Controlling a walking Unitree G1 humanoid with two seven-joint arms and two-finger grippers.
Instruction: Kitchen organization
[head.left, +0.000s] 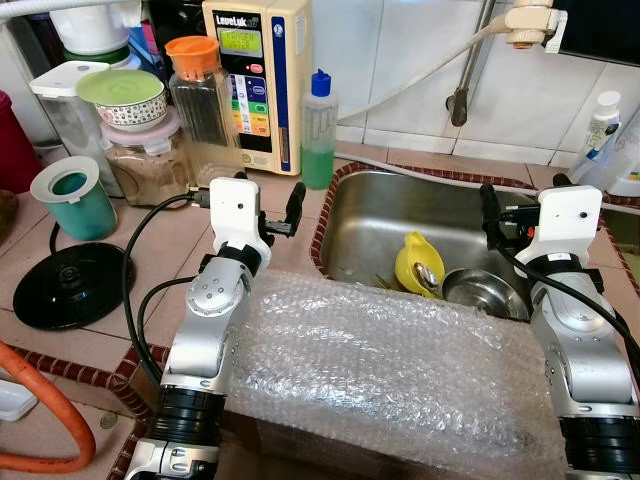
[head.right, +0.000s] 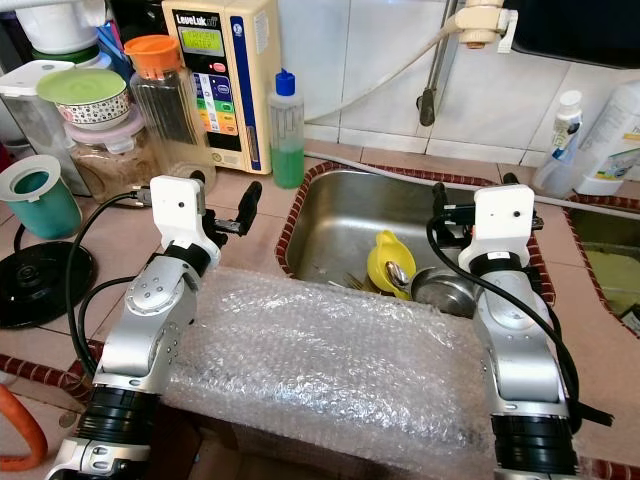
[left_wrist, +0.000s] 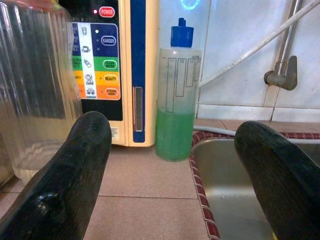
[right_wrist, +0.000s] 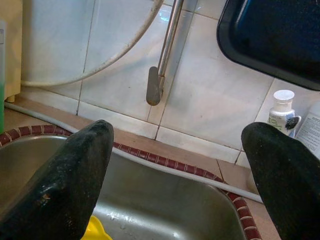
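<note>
stainless steel sink (head.left: 380, 215) set in a tiled tabletop (head.left: 170, 250) holds a yellow cup (head.left: 418, 262) with a spoon in it, just beside a metal bowl (head.left: 483, 290). left tool (head.left: 246, 197) hovers over the tabletop near the sink's left rim, its fingers (left_wrist: 70, 170) spread wide and empty, facing a soap bottle (left_wrist: 176, 100) of green liquid beside a water ionizer (head.left: 257, 80). right tool (head.left: 522, 200) hangs over the sink's right side, likewise wide open, holding nothing. bubble wrap (head.left: 380, 370) lies along the front edge.
</note>
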